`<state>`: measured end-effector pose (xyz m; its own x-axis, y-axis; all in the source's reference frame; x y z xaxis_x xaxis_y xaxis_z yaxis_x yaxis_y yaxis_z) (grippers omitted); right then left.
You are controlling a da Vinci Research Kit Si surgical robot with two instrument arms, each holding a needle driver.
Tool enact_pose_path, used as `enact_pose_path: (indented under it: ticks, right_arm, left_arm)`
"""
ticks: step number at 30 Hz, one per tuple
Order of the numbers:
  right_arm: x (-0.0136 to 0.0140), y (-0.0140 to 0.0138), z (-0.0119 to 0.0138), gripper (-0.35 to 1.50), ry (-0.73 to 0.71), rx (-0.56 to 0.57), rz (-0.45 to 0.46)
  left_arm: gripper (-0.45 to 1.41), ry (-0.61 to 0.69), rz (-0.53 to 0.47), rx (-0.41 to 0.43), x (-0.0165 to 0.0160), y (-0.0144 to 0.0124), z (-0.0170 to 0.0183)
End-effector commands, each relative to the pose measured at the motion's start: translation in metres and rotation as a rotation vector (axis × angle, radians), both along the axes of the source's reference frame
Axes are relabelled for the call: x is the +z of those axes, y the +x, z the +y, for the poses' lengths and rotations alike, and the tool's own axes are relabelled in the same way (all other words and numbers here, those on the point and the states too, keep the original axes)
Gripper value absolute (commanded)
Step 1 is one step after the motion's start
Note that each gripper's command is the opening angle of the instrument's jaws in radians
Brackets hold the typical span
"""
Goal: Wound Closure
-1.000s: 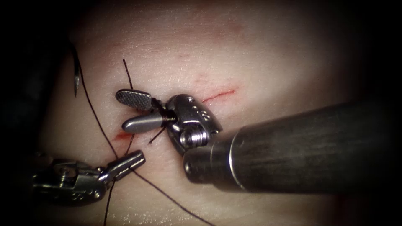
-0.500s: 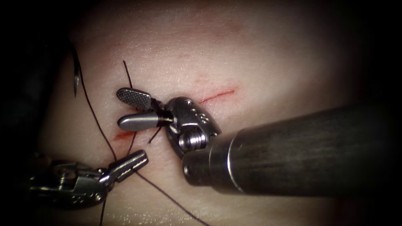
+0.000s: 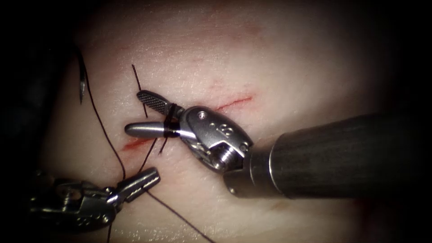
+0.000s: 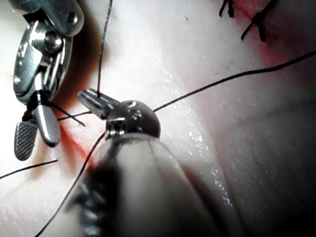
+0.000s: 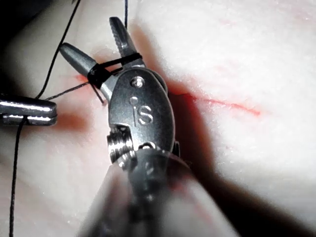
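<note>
Pale tissue [image 3: 288,63] carries a short red cut [image 3: 234,103] with red fluid [image 3: 135,144] at its left end. The needle [image 3: 82,83] lies free near the tissue's left edge. The thread [image 3: 101,126] is wrapped around the right tool [image 3: 146,114], whose jaws gape, gripping nothing. The left tool [image 3: 137,182] is clamped on the thread below.

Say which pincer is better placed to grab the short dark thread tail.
Right, probably: its open silver pincer, thread wrapped round it, holds nothing beside the tail. The left pincer is shut on the long thread. The curved steel needle lies free, left of the cut.
</note>
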<state>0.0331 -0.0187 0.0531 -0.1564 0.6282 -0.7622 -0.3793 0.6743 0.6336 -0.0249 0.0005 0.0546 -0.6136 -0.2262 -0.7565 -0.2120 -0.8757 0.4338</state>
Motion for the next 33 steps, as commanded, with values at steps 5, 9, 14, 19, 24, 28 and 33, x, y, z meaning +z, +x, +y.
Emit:
enact_pose_path:
  ticks: [5,9,14,19,24,28,33]
  right_arm:
    - [0.0008,0.0008,-0.0005,0.84,0.015,0.048,-0.089]
    - [0.0009,0.0014,-0.0005,0.84,0.027,0.052,-0.145]
    - [0.0013,0.0026,-0.0006,0.83,0.041,0.056,-0.211]
    - [0.0020,0.0033,-0.0003,0.83,0.048,0.063,-0.246]
    - [0.0024,0.0033,0.0002,0.72,0.051,0.071,-0.256]
    - [0.0026,0.0037,0.0003,0.59,0.052,0.080,-0.265]
    - [0.0026,0.0044,0.0001,-0.18,0.051,0.081,-0.272]
  left_arm:
    - [-0.45,0.016,-0.011,0.001,0.0008,-0.0004,0.0008]
    - [-0.45,0.024,-0.015,0.002,0.0006,-0.0001,0.0017]
    - [-0.45,0.041,-0.027,0.003,0.0003,0.0003,0.0029]
    - [-0.45,0.046,-0.023,0.003,0.0004,0.0008,0.0040]
    - [-0.45,0.046,-0.019,0.000,0.0009,0.0011,0.0043]
    - [-0.45,0.046,-0.015,-0.002,0.0012,0.0014,0.0044]
    - [-0.45,0.047,-0.012,-0.002,0.0013,0.0017,0.0045]
